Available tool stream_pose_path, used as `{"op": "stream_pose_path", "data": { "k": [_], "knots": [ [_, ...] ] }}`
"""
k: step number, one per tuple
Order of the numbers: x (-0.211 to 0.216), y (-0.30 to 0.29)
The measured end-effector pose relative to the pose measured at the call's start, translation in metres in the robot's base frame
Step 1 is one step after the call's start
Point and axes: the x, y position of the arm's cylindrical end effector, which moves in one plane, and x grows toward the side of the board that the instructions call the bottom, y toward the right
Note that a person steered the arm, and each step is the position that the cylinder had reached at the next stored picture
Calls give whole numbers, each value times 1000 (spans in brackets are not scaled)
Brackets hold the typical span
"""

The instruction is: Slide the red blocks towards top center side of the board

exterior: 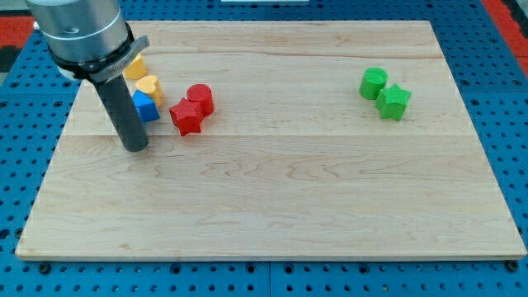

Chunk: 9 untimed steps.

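My tip (135,148), end of dark straight rod, down on pale wooden board (272,206) near view's left edge; no pincer on rod, nothing grasped. Blue block (146,106) just right of rod, partly hidden. Two yellow blocks (147,86) above it, upper one half-hidden. Red star-shaped block (186,116) touching red cylinder block (200,98), right of tip, apart. Bare wood stretches centre, top, bottom. Green cylinder block (373,82) touching green star-shaped block (393,101), well apart, upper right.
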Motion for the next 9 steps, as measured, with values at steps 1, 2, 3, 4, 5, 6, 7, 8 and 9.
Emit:
{"op": "stream_pose_path", "data": {
  "k": [1,2,3,4,5,6,7,8,9],
  "knots": [
    [-4,25],
    [-37,38],
    [-51,59],
    [-41,66],
    [-41,88],
    [-43,107],
    [-57,107],
    [-81,103],
    [-61,100]
  ]
}}
